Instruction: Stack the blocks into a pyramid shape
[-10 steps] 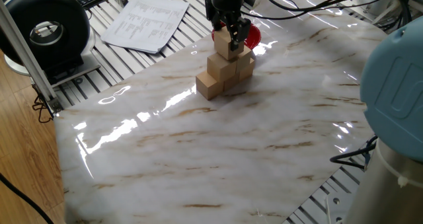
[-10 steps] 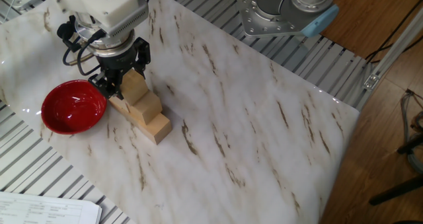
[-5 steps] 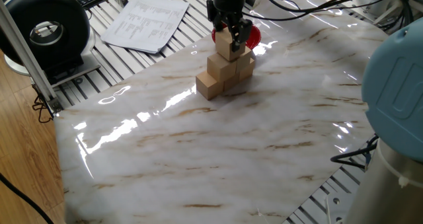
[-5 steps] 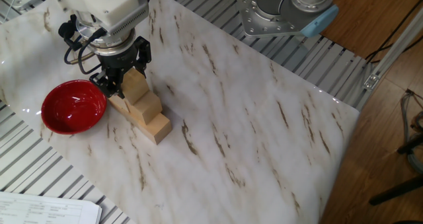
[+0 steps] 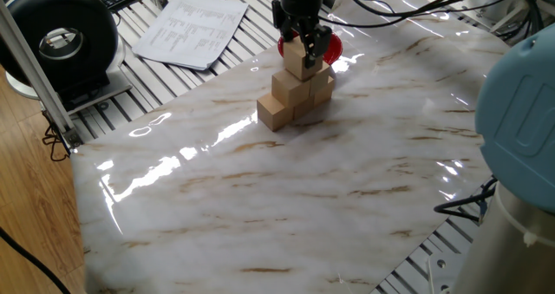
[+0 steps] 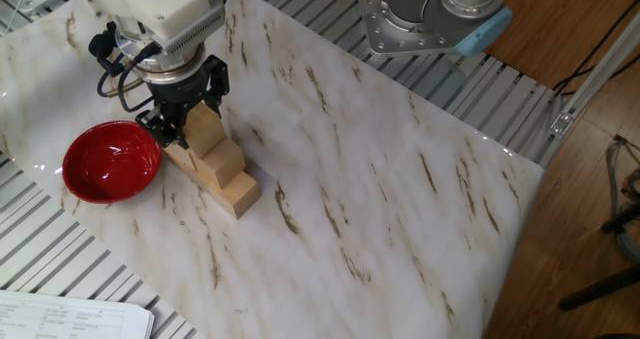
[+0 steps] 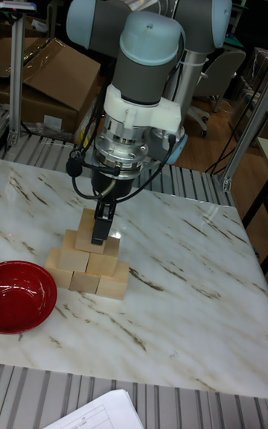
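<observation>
Light-tan wooden blocks form a pyramid (image 5: 293, 96) on the marble table: three in the bottom row (image 7: 85, 280), two above them (image 7: 89, 256), and one top block (image 7: 87, 234). My gripper (image 7: 100, 226) comes straight down over the stack and is shut on that top block (image 6: 204, 127), which rests on the second row. In one fixed view the fingers (image 5: 287, 35) flank the top block (image 5: 299, 62). The front block of the bottom row (image 6: 238, 192) is plainly visible.
A red bowl (image 6: 110, 161) sits right beside the stack, also visible behind it (image 5: 330, 47). Printed sheets (image 5: 195, 25) and a black round device (image 5: 61, 38) lie past the table's edge. The arm's base (image 6: 430, 14) stands at the far side.
The gripper and the top block shifted only very slightly. The rest of the stack and the bowl stayed still.
</observation>
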`<state>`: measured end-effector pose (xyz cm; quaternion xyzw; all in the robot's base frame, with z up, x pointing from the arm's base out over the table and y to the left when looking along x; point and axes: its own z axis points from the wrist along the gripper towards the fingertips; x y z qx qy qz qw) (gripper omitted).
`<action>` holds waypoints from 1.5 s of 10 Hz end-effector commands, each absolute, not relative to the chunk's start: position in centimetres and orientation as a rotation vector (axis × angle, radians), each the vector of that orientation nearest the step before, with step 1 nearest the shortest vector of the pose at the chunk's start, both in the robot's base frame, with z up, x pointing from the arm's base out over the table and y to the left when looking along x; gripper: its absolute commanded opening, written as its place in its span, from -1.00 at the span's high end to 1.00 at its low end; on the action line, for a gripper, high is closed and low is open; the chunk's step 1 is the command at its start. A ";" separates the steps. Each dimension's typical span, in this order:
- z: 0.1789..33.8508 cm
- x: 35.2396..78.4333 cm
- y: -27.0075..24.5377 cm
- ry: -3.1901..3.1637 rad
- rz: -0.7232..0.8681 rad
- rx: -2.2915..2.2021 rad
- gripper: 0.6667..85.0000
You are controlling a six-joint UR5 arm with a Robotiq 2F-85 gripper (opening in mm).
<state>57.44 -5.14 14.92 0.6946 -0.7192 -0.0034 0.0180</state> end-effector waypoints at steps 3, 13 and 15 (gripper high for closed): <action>15.0 57.5 -5.2 -2.252 -0.010 2.142 1.00; 14.3 57.3 -4.4 -2.265 -0.020 2.135 1.00; 14.5 57.2 -4.6 -2.262 -0.022 2.136 1.00</action>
